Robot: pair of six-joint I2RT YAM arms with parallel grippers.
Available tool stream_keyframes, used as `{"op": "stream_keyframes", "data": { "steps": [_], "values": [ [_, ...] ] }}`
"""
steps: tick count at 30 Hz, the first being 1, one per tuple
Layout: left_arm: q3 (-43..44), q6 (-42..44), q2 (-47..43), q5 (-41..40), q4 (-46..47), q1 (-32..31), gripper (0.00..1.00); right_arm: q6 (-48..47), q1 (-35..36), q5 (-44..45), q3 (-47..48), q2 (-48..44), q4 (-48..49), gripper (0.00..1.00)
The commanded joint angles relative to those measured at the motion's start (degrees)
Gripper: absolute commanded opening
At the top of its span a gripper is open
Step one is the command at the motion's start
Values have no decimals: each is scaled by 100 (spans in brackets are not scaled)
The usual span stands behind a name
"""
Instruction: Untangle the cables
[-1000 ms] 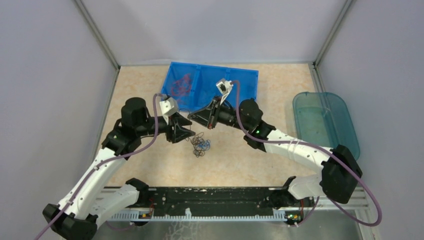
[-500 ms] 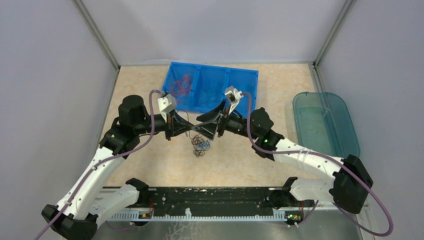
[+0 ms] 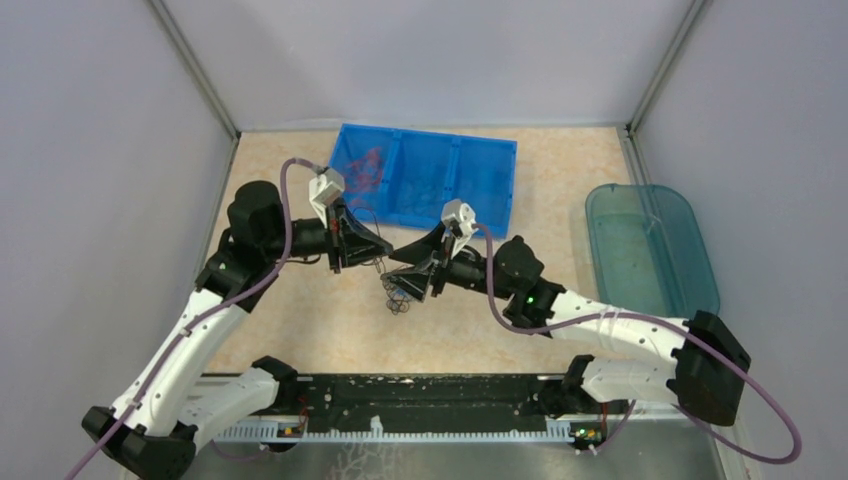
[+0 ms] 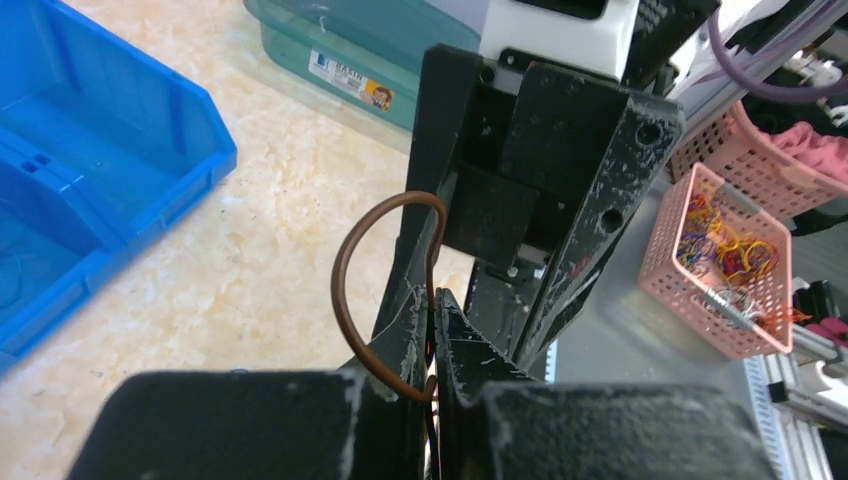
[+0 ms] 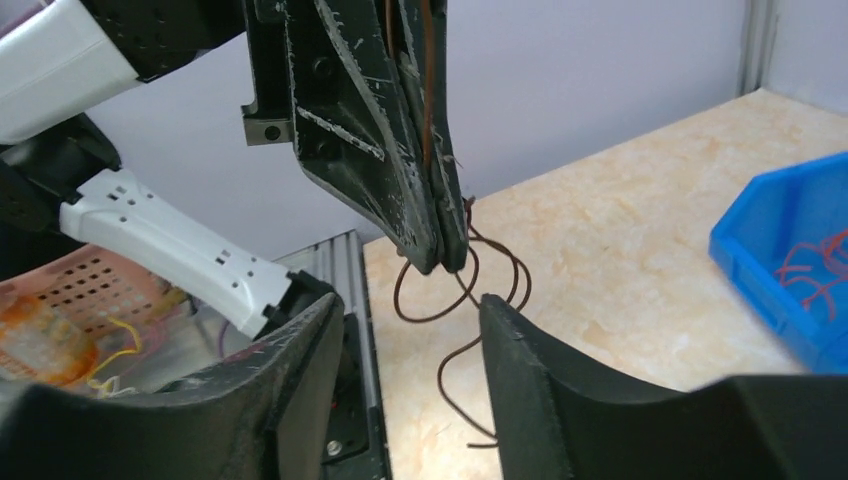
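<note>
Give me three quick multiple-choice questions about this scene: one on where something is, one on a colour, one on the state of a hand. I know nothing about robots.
1. Seen from above, which compartment of the blue bin holds the red wires?
A) left
B) middle
C) right

2. What colour is the wire pinched by the left hand?
A) green
B) brown
C) white

3. How do the fingers of the right hand stand?
A) shut on a wire
B) shut on nothing
C) apart

Answers:
1 A: the red curls lie in the bin's leftmost section in the top view.
2 B: the left wrist view shows a brown loop clamped at the fingertips.
3 C: the right wrist view shows a wide gap between its two fingers.
</note>
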Motion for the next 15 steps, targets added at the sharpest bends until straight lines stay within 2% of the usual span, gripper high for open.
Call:
{"op": "stream_keyframes", "data": {
  "steps": [1, 6, 8, 11, 15],
  "values": [
    [210, -737, -5, -22, 444, 19, 7, -849, 413, 943, 451, 203, 492, 48],
    [274, -1049, 20, -170, 523, 34, 7, -1994, 1187, 2828, 809, 556, 342, 42],
    [326, -1119, 18, -234, 514, 41, 7, -2251, 1394, 4022, 836, 665, 689, 40],
    [365, -1214, 7, -253, 532, 44, 7, -2711, 1570, 4716, 620, 793, 1509, 39],
    [396, -1205, -25, -250, 521, 56, 7, -3161, 1742, 5217, 473, 864, 1947, 29]
  ]
}}
